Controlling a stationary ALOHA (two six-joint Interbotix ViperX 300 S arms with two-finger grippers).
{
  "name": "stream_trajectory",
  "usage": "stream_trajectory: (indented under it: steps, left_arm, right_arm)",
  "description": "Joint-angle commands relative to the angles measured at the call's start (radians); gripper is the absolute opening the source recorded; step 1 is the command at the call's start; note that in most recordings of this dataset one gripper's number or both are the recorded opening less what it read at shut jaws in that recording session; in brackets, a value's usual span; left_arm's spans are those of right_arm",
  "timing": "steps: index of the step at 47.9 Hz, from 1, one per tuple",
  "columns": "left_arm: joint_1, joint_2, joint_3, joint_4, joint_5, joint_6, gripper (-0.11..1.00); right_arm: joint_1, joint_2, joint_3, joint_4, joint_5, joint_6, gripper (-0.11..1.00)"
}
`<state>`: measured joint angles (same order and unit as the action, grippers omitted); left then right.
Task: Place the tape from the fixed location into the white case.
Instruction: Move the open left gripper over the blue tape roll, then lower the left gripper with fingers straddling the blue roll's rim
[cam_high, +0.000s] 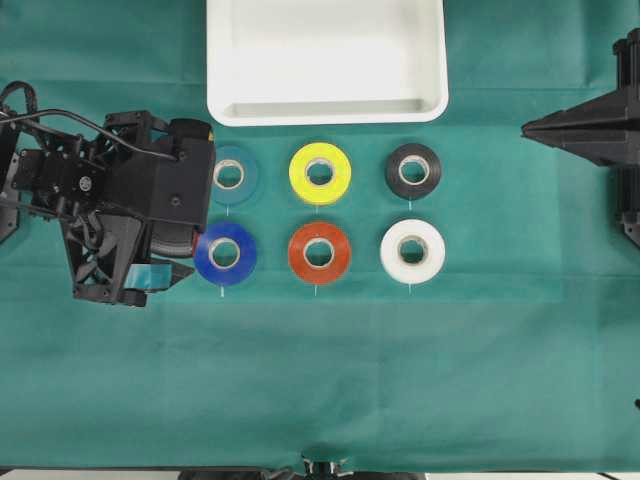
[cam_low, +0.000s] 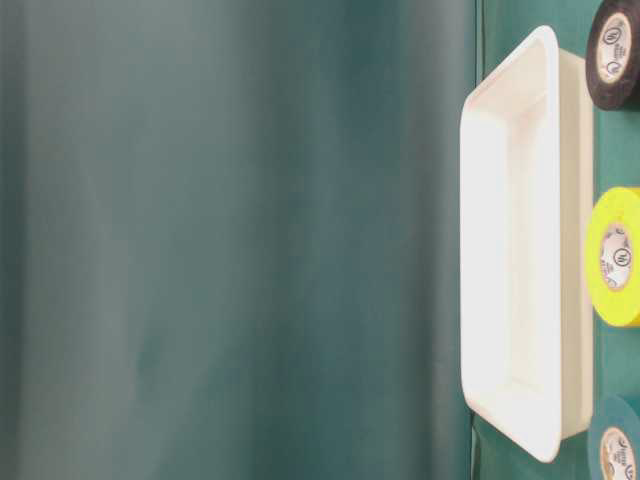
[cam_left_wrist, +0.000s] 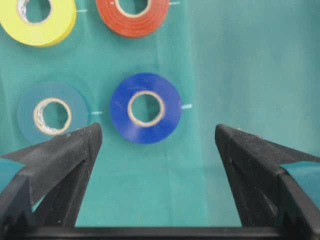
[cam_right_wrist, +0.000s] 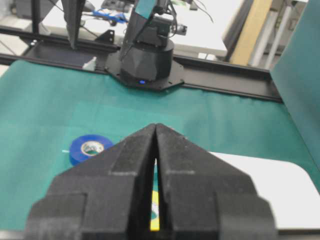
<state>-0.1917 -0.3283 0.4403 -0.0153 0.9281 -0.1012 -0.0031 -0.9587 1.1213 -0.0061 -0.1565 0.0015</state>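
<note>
**Overhead, six rolls in a grid; only the wrist views settle the fingers**

Overhead we see six rolls in two rows on the green-cloth tabletop (cam_high: 420, 380). The bright royal-blue roll of tape with a pale core (cam_high: 225, 253) lies flat at the left end of the nearer row, below the dull teal-blue roll (cam_high: 232, 175) and beside the orange-red roll (cam_high: 319, 252). The large shallow white rectangular plastic case (cam_high: 327, 108) sits above the grid, well apart from the royal-blue roll, nothing in it.

The left gripper (cam_high: 160, 270) is hard to read from above, its black body overlapping the left edge of the grid. Its own camera shows what that view hides: the fingers (cam_left_wrist: 65, 150) spread wide and released, holding nothing, with the royal-blue roll (cam_left_wrist: 145, 108) on the cloth ahead of the gap.

The right gripper (cam_high: 530, 127) is a dark wedge at the right edge overhead; from its wrist we see the fingers (cam_right_wrist: 127, 165) clenched together on nothing, a sliver of yellow showing through the slit.

Only the table-level view shows printing: round core labels on the black roll (cam_low: 612, 52) and yellow roll (cam_low: 615, 256), too small for us to read.
</note>
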Motion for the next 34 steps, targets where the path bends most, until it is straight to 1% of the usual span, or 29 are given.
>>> stream_trajectory:
  steps: [1, 13, 24, 34]
  left_arm:
    - [-0.005, -0.008, -0.025, -0.003, -0.002, -0.002, 0.99]
    - [-0.011, -0.005, -0.021, -0.003, -0.011, -0.003, 0.99]
    - [-0.015, 0.026, -0.003, -0.003, -0.032, -0.003, 0.99]
    - [-0.034, 0.058, 0.041, -0.002, -0.109, -0.003, 0.99]
  right_arm:
    - [0.0, 0.005, -0.032, -0.002, -0.002, 0.0, 0.0]
    - [0.0, 0.008, -0.032, -0.002, -0.002, 0.0, 0.0]
    - [-0.002, 0.006, -0.032, 0.0, -0.002, 0.0, 0.0]
    - [0.0, 0.008, -0.032, -0.002, -0.002, 0.0, 0.0]
